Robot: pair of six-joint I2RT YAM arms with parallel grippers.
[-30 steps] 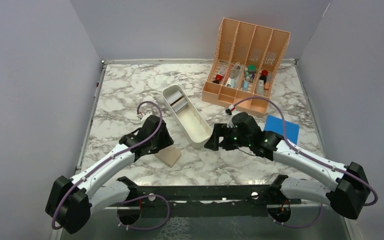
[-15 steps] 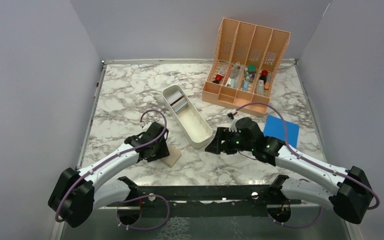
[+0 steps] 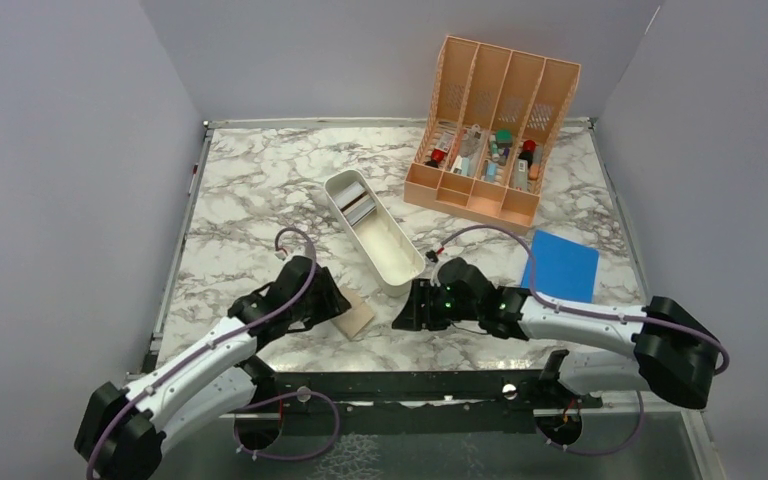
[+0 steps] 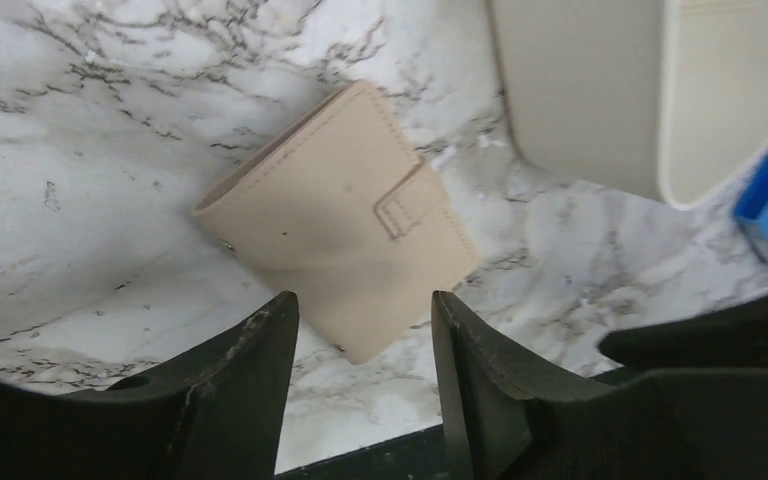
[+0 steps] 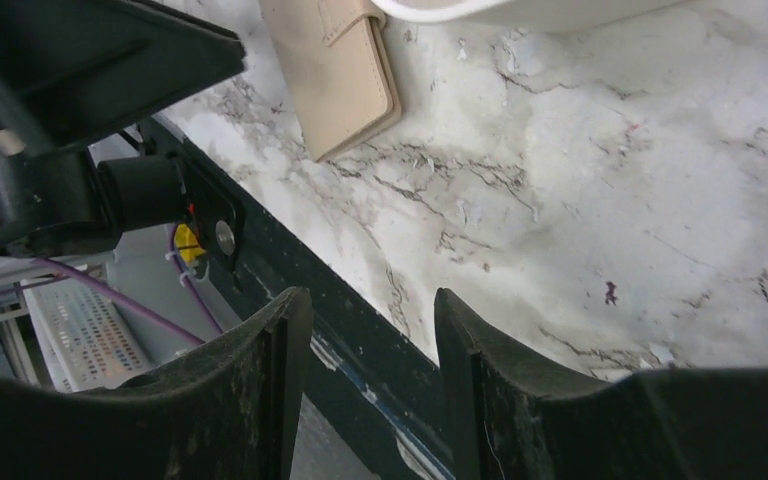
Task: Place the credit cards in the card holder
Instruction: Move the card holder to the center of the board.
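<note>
Well, marble tabletop [image 3: 260, 180], lilac walls [image 3: 60, 150].

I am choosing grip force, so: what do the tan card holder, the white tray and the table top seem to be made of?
The card holder: probably leather or imitation, matte; stitched edges, a strap. The white tray: likely plastic, smooth; thin moulded wall. The table top: marble look, grey veins; stone or print, cannot tell.
</note>
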